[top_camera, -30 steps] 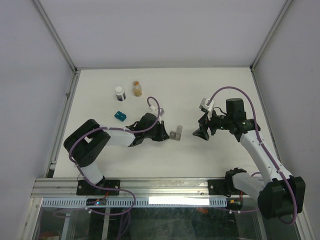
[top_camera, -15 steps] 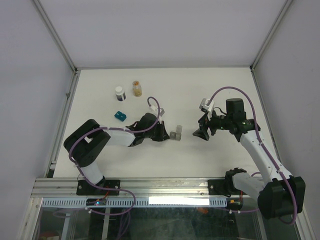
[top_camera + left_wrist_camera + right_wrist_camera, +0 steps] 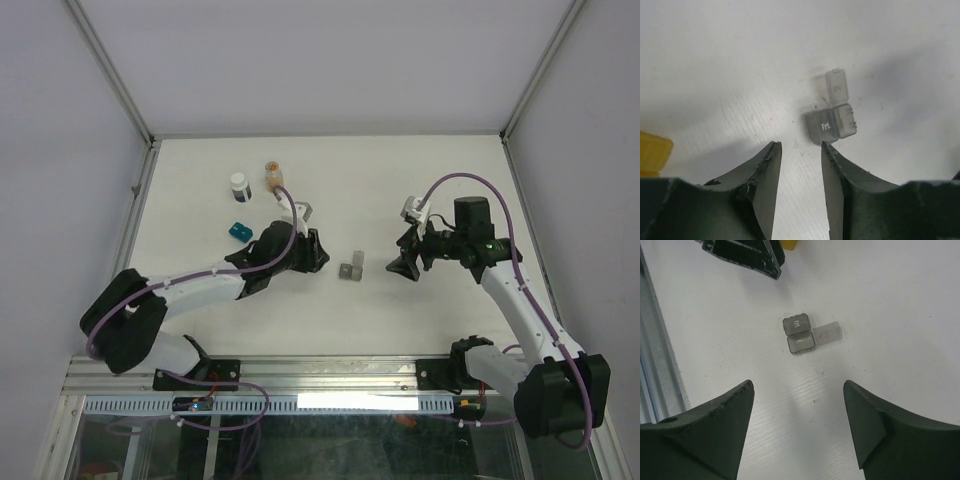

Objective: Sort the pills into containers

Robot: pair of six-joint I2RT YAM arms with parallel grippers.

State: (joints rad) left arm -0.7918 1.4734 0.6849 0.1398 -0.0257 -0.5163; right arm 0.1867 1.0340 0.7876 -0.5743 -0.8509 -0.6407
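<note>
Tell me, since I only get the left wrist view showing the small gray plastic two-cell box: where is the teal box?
Observer: The small teal plastic box lies to the left of the left gripper, clear of it.
Operator: Is the right gripper near the gray box?
Observer: The right gripper is open, facing the gray box from the right, not touching.
Operator: Any bottles?
Observer: A white-capped vial and an amber vial stand beyond the teal box.

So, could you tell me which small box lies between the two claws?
The gray box; the teal box lies far to the left, and the yellow box sits beside the left claw.
</note>
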